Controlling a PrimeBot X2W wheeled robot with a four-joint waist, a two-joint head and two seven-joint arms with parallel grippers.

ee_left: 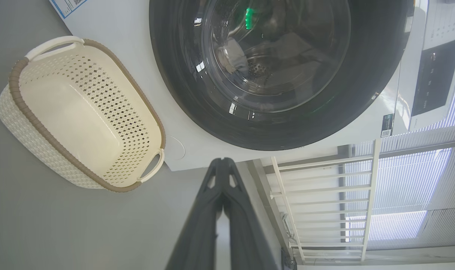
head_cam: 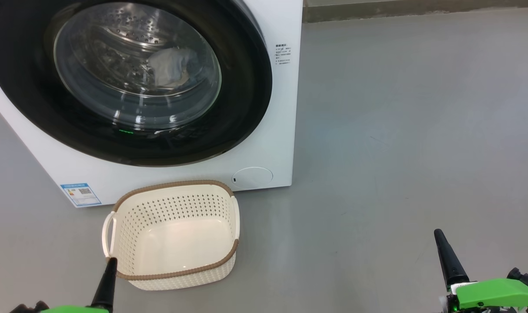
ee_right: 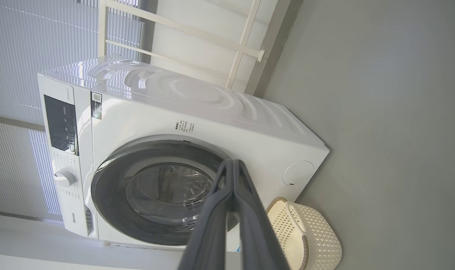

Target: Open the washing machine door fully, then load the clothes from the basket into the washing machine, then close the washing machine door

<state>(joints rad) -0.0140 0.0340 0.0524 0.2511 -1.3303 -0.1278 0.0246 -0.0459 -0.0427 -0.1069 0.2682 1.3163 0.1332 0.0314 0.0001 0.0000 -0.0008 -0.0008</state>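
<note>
The left end effector (head_cam: 111, 262) is hovering high over the floor (head_cam: 399, 130), its two dark fingers clenched together on nothing. The right end effector (head_cam: 439, 237) is hovering well off to the side of it, also clenched and holding nothing. In the wrist views both pairs of fingers are pressing tip to tip, left (ee_left: 222, 162) and right (ee_right: 233, 163).

The basket (head_cam: 172, 208) is sitting on the floor just ahead of the left end effector, and its bare cream bottom is showing. In the head view its near corner is lining up with the left fingertip. In the left wrist view the basket (ee_left: 81, 108) is lying off to one side of the fingers, clearly apart from them. It is lying well away from the right end effector, towards the left one.

Beyond the basket, ahead of the left end effector, the machine (head_cam: 285, 130) is standing with its door (head_cam: 246, 87) shut flush against the front. A pale cloth (head_cam: 172, 65) is lying in the drum behind the glass. The basket's far rim is sitting close below the door. A round flap (head_cam: 252, 177) is showing just past the basket's far right corner, and a blue sticker (head_cam: 80, 194) is sitting past its far left corner.
</note>
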